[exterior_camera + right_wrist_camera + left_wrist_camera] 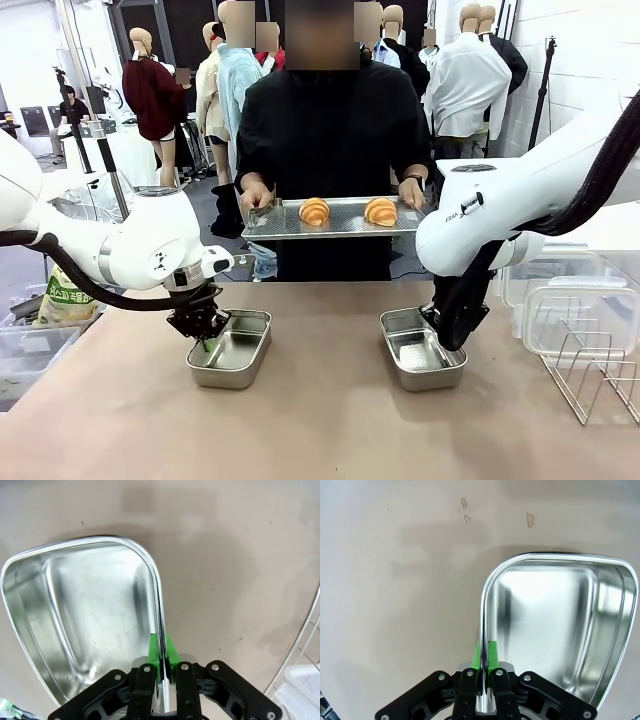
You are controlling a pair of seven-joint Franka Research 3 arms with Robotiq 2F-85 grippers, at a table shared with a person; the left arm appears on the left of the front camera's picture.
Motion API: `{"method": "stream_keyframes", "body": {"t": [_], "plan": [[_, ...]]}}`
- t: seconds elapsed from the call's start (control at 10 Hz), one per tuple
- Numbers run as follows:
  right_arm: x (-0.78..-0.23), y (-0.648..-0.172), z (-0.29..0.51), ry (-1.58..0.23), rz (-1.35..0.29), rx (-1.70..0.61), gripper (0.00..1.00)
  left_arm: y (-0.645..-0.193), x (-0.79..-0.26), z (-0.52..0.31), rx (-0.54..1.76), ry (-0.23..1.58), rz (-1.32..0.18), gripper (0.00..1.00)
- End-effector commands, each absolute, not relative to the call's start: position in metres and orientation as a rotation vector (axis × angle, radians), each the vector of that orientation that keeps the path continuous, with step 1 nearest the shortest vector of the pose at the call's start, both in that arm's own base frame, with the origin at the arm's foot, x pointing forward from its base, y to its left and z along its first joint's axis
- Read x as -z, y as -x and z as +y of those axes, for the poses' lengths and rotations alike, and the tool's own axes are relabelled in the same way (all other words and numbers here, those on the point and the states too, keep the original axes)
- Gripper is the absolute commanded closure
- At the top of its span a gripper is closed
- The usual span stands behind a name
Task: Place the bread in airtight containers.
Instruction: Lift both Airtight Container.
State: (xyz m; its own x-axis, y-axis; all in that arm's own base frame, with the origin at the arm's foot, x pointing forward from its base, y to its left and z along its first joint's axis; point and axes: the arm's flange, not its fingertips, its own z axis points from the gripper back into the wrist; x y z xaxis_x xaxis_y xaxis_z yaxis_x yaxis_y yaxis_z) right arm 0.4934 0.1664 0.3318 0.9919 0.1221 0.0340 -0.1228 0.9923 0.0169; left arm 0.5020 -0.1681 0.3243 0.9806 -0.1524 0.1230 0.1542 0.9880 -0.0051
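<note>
The tan table point(320, 430) runs from your two arms to a person standing at its far side. You have two claws at work and two steel pans, one for each. Your left claw point(205, 338) point(485, 652) is clamped on the rim of the left pan point(238, 352) point(555, 630): one green pad sits inside the wall and one outside, and the pan's empty basin spreads away to the inner side of the claw. Your right claw point(443, 325) point(161, 647) grips the right pan point(412, 355) point(85, 615) the same way, with its pads pinched shut on the rim. That basin is also empty and opens toward the left claw. Both pans rest flat on the table, well apart, with bare table between them. Beyond both claws, the person holds one flat metal tray point(347, 222) above the table's far edge, with one hand point(255, 195) at each end point(412, 190). Two croissants point(314, 211) lie on the tray side by side without touching; the second one point(380, 211) is nearer your right claw's side. Ahead of the left claw you can count three small stains point(530, 520) on the table. Outward of the right claw stands one wire rack point(590, 375), and just behind it are some clear plastic lids point(570, 310), too overlapped to count.
</note>
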Motion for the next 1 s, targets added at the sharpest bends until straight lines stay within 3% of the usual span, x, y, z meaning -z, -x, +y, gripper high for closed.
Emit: {"method": "stream_keyframes", "body": {"t": [0.0, 0.6, 0.9], "plan": [[-0.349, -0.48, 0.165, -0.013, -0.037, -0.073, 1.0, -0.486, -0.343, -0.171, 0.103, 0.03, -0.156, 1.0], [-0.471, -0.454, 0.138, -0.08, -0.153, 0.034, 1.0, -0.473, -0.436, -0.213, 0.059, 0.072, -0.291, 1.0], [-0.495, -0.453, 0.14, -0.107, -0.159, 0.056, 1.0, -0.478, -0.46, -0.223, 0.025, 0.048, -0.297, 1.0]]}}
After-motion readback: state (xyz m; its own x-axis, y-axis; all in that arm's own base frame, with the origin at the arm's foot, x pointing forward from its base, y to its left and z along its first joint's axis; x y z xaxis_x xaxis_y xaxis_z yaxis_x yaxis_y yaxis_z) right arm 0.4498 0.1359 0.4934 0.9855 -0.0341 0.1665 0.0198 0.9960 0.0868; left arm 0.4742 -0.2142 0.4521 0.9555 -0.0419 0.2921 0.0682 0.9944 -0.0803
